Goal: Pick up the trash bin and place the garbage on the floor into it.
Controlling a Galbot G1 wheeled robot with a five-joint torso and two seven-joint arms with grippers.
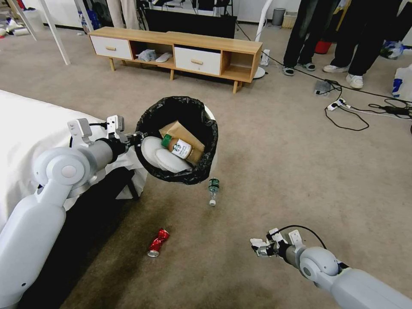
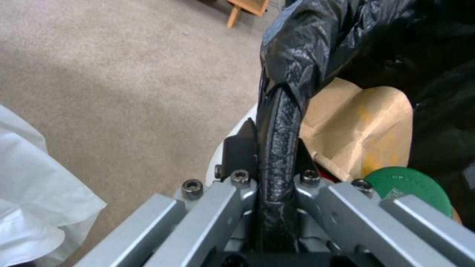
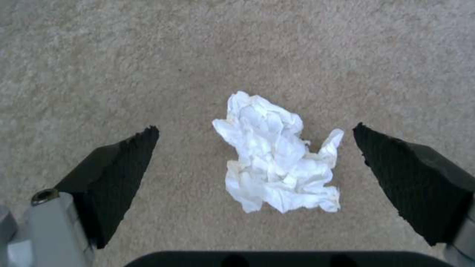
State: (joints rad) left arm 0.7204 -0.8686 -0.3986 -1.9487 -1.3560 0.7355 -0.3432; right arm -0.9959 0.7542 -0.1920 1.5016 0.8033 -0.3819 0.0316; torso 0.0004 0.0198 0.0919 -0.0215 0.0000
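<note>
The trash bin (image 1: pixel 201 124), white with a black bag over its rim, hangs tilted above the floor (image 1: pixel 300 171). My left gripper (image 1: pixel 135 139) is shut on its near rim (image 2: pixel 279 111). Inside lie a brown paper bag (image 2: pixel 366 122), a brown-drink bottle (image 1: pixel 182 148) with a green cap (image 2: pixel 410 185) and something white. On the carpet lie a clear bottle (image 1: pixel 213 189) with a white cap and a crushed red can (image 1: pixel 158 242). My right gripper (image 1: pixel 259 247) is low and open, its fingers (image 3: pixel 124 163) either side of a crumpled white tissue (image 3: pixel 277 159).
A white-covered bed (image 1: pixel 25 128) fills the left side beside my left arm. A low wooden cabinet (image 1: pixel 180 47) stands at the back. Cables and a power strip (image 1: pixel 337 104) trail at the right, near a white plastic bag (image 1: pixel 403 83) and standing people's legs.
</note>
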